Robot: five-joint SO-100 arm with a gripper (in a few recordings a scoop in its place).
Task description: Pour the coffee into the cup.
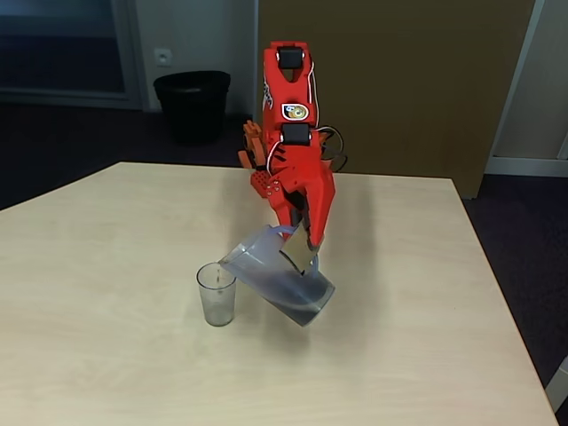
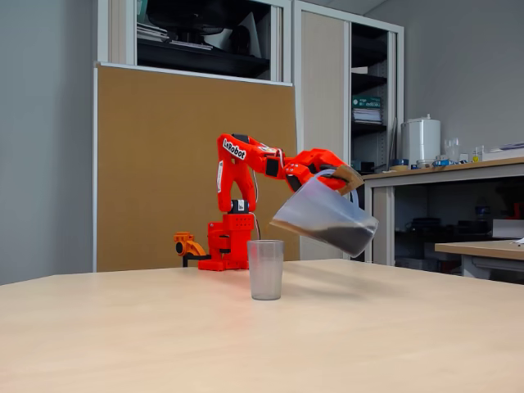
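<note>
Here the cup (image 1: 216, 294) is standing upright on the table (image 1: 106, 355), low and left of centre in a fixed view, and it is looking empty. Just to its right and slightly above, the jug (image 1: 277, 273) is hanging off the table, tipped with its spout toward the cup; the spout is sitting over the cup's mouth. The coffee (image 1: 306, 312) is pooling dark in the jug's lower corner and running along its lower side to the spout, and a first thin trickle is falling into the cup. Behind it the gripper (image 1: 302, 248) is clamping the jug's flat handle, and the red arm (image 1: 291, 133) is reaching forward from the table's far edge. The side view is showing the same tilt, jug (image 2: 323, 215) above and right of the cup (image 2: 265, 269). The cup is probably light, thin and easy to knock over. The jug is likely slick and shifting in weight as the liquid moves, so the handle seems the best hold.
</note>
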